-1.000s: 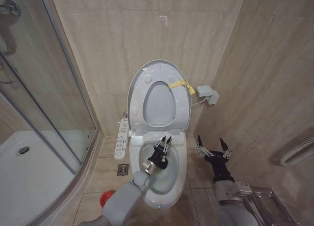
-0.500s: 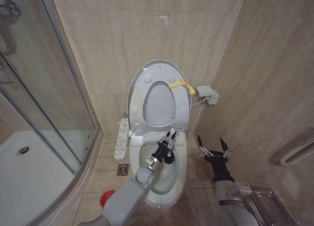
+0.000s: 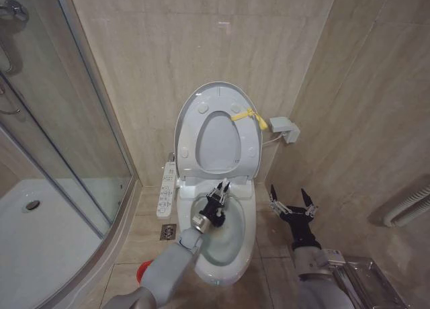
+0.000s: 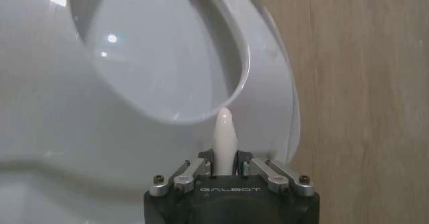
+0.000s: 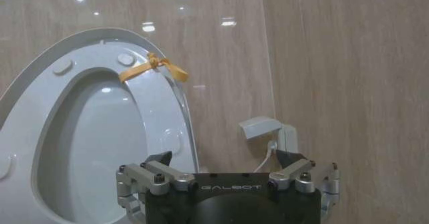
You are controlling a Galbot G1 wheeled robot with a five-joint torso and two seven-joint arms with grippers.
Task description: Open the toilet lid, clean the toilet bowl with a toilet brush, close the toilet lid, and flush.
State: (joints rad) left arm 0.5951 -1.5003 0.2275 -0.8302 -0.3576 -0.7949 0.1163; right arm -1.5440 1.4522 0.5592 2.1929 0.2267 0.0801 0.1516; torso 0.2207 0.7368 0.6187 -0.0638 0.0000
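Beige marble-look tiled walls are enclosing the corner. At nine o'clock of the white ceramic oval toilet bowl (image 3: 222, 245), a curved glass shower screen (image 3: 67, 121) is standing. The left gripper (image 3: 222, 187) is hanging over the bowl, clamping the thin white toilet brush (image 4: 223, 138) handle; its bristle head is visible. The glossy white toilet lid (image 3: 218, 131) is standing raised at twelve o'clock. At three o'clock the right gripper (image 3: 291, 199) is waiting, fingers spread. Scrubbing seems underway; next, sweeping the rim.

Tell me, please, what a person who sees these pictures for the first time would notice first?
First comes the toilet lid, raised against the back wall with a yellow tie at its rim. Next, the left gripper hangs over the open toilet bowl, shut on the white handle of the toilet brush. The right gripper waits open beside the bowl, near the side wall.
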